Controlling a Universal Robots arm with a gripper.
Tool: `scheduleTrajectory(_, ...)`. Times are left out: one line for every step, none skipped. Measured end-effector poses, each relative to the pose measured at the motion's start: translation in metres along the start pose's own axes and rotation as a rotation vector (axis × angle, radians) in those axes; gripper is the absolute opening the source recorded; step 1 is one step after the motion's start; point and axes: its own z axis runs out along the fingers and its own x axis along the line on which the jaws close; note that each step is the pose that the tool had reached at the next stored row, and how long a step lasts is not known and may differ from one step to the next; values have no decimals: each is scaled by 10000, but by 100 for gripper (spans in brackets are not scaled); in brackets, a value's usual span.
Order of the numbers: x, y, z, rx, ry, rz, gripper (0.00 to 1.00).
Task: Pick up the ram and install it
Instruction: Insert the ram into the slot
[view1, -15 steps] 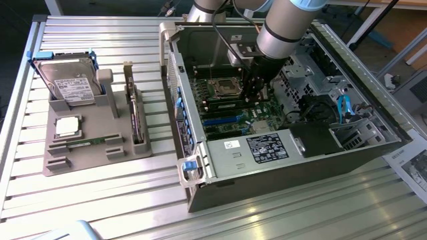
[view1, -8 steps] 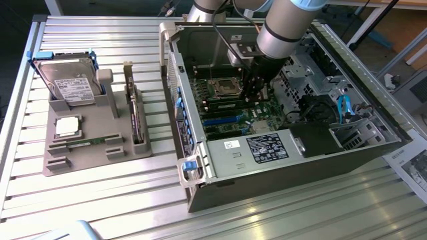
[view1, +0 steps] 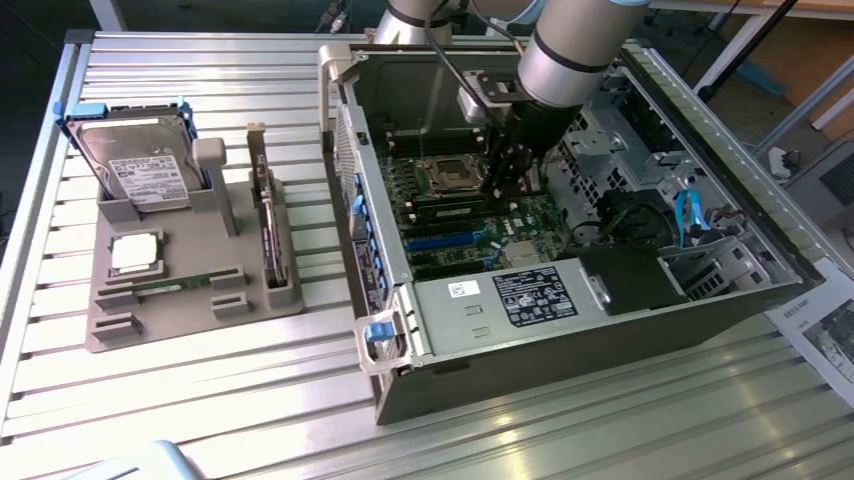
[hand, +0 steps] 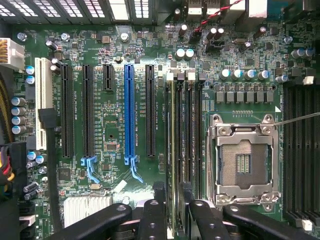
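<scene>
The ram (hand: 172, 150) is a thin green stick seen edge-on, standing in the memory slot beside the empty processor socket (hand: 243, 162). It runs along the slot's whole length. My gripper (hand: 172, 192) has its black fingers (hand: 159, 210) close on either side of the stick's near end, open around it. In the exterior view my gripper (view1: 514, 190) reaches down inside the open computer case (view1: 534, 300), low over the motherboard. The second, matching ram (view1: 167, 288) lies flat in the grey fixture (view1: 200, 320) outside the case.
The fixture also holds a hard drive (view1: 134, 165), a silver processor chip (view1: 136, 253) and an upright dark expansion card (view1: 271, 240). Empty memory slots (hand: 192, 145), a blue slot (hand: 129, 110) and black card slots flank the ram. Drive bays and cables crowd the exterior view's right.
</scene>
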Motion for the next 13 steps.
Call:
scheduleTrajectory(-1,0,-24,0,-1,0,25)
scheduleTrajectory(-2,1,-46,-1,1,-1,25)
scheduleTrajectory(-4,2,-75,0,1,-1,25)
scheduleTrajectory(-6,3,-111,0,0,-1,25)
scheduleTrajectory(-7,4,-146,0,0,0,25)
scheduleTrajectory(-9,4,-183,-1,3,0,25)
scheduleTrajectory(-11,5,-224,0,2,0,25)
scheduleTrajectory(-12,6,-252,-1,3,0,25)
scheduleTrajectory(-13,7,-269,-1,3,0,25)
scheduleTrajectory(-14,7,-294,0,3,0,25)
scheduleTrajectory(-15,7,-311,0,4,0,25)
scheduleTrajectory(-16,8,-330,0,3,0,25)
scheduleTrajectory(-17,8,-350,-1,4,-1,25)
